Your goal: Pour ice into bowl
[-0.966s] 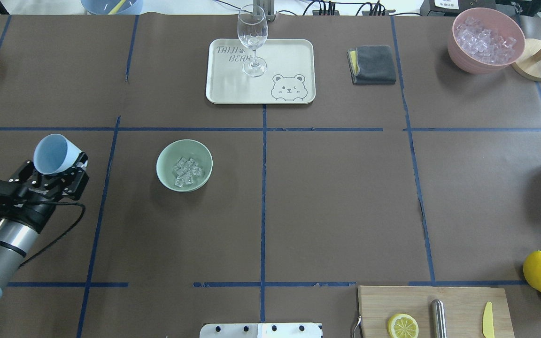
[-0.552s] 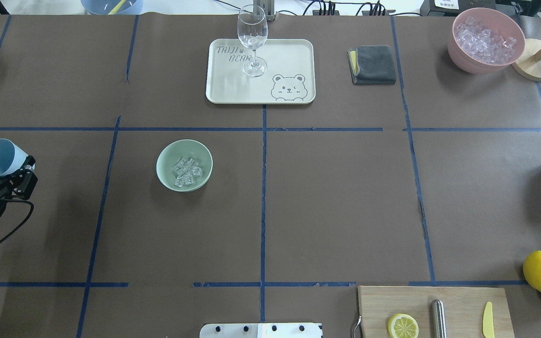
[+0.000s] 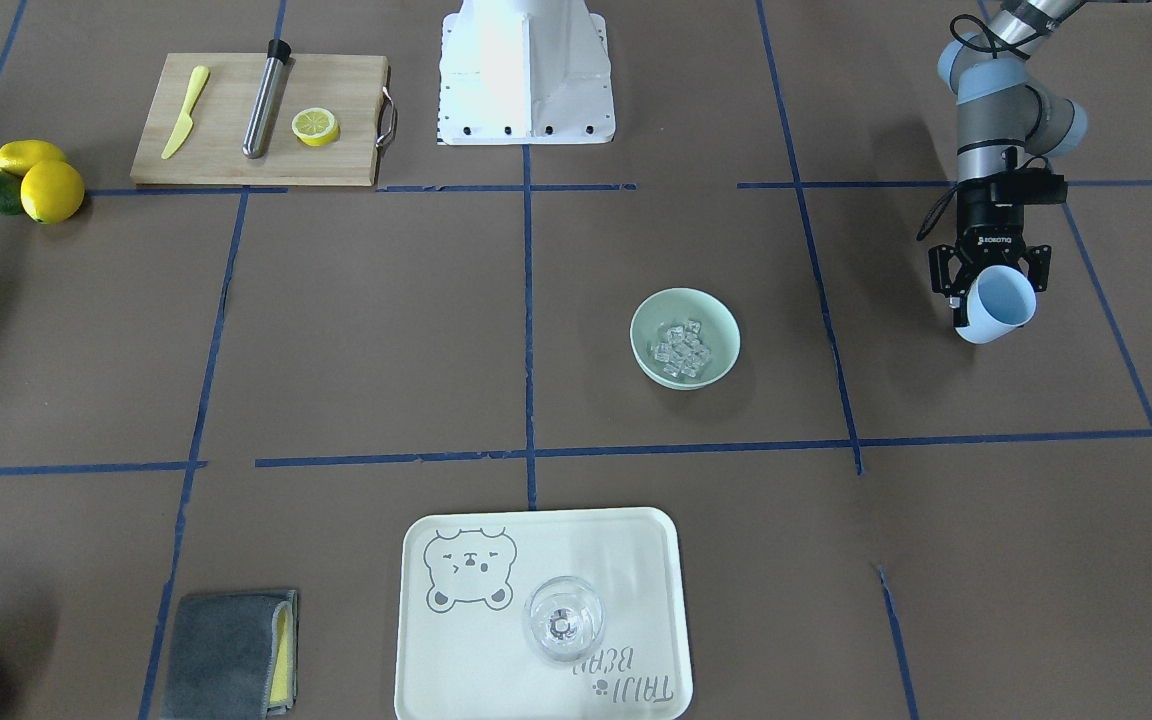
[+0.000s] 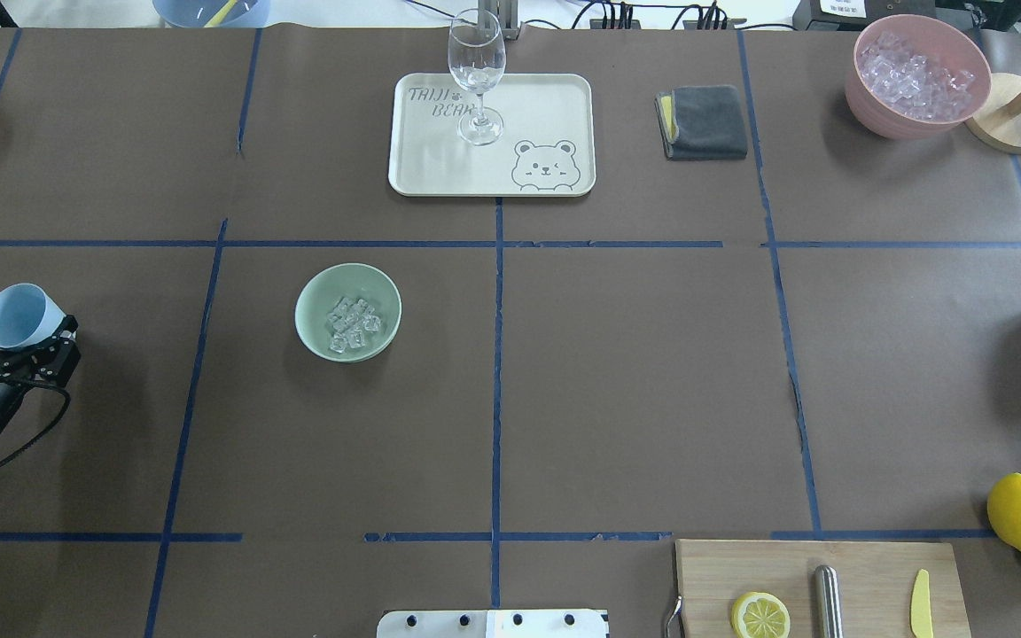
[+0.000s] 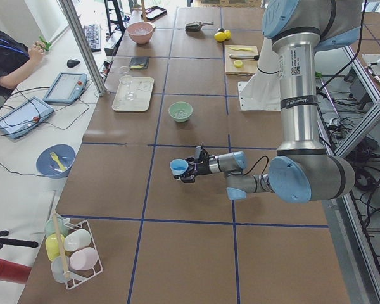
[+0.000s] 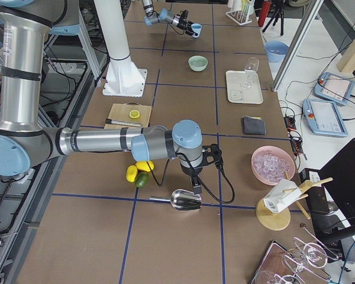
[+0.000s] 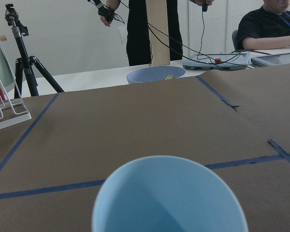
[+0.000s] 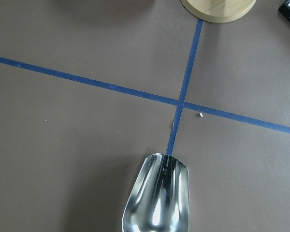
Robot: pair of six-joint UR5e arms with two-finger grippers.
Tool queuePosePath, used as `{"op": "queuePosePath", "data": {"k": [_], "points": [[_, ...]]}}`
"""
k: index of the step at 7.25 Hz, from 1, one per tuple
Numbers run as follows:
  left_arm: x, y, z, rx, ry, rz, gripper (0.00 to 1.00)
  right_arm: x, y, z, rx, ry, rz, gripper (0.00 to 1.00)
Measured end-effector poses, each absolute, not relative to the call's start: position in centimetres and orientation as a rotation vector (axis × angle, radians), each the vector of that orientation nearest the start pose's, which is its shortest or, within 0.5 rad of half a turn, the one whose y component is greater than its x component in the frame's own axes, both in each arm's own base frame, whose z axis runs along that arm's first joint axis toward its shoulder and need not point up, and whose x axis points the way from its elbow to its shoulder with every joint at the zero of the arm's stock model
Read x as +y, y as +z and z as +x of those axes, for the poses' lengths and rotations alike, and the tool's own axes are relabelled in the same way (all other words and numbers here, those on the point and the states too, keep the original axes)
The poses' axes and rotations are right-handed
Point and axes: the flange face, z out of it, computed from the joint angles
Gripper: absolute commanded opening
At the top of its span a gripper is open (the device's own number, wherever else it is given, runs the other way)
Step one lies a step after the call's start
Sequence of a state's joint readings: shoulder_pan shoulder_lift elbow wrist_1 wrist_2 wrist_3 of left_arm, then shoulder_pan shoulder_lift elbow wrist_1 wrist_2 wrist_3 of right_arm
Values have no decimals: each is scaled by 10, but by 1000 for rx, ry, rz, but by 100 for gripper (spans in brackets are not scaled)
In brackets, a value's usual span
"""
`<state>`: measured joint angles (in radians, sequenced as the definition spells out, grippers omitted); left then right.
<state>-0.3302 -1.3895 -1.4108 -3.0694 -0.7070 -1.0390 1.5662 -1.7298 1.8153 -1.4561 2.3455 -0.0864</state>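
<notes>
The left gripper (image 3: 992, 288) is clamped on a tilted light blue plastic cup (image 3: 1002, 310), well left of the round pale mint-green bowl (image 4: 308, 306). The small clear ice cubes (image 4: 351, 322) lie inside that bowl. The right gripper (image 6: 196, 179) hangs just above a shiny metal scoop (image 8: 157, 203); it is open
</notes>
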Motion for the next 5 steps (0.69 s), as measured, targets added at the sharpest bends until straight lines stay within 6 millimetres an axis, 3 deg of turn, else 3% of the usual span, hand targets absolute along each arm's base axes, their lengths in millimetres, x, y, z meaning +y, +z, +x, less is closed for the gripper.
{"op": "queuePosePath", "data": {"k": [1, 2, 3, 5], "points": [[-326, 647, 309, 673, -343, 1130, 33, -436, 598, 62, -764, -163, 222, 100], [-326, 648, 312, 689, -365, 1120, 79, -437, 598, 62, -764, -164, 223, 100], [-327, 650, 313, 696, -373, 1114, 100, -438, 597, 62, -763, -164, 224, 100], [-325, 650, 306, 706, -378, 1116, 100, -440, 596, 62, -762, -165, 227, 100]]}}
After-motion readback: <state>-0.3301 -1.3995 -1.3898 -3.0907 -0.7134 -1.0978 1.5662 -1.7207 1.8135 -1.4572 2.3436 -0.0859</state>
